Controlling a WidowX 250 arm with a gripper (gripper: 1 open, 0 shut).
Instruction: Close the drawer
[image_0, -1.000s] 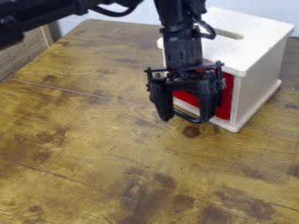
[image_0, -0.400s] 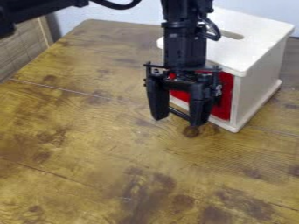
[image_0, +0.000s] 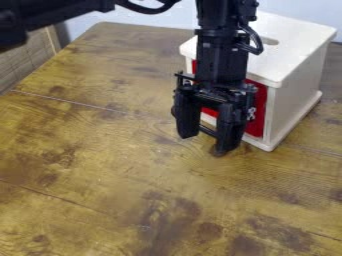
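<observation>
The table (image_0: 94, 170) is brown wood with dark streaks and spots — some parts look yellow, some almost black. The box (image_0: 287, 45) is a very pale, creamy wood colour, with a thin dark slot on top. The drawer (image_0: 258, 112) has a bright red front. The gripper (image_0: 206, 134) is all black — and the arm above it is black too. The wall behind is white.

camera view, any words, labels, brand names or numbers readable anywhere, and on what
None can be read.
Light wooden box: plain top and sides, no lettering.
Red-fronted square drawer: plain red, no label.
Black robot pincer: no readable marking at this sharpness.
Worn wooden table: only grain and stains.
</observation>
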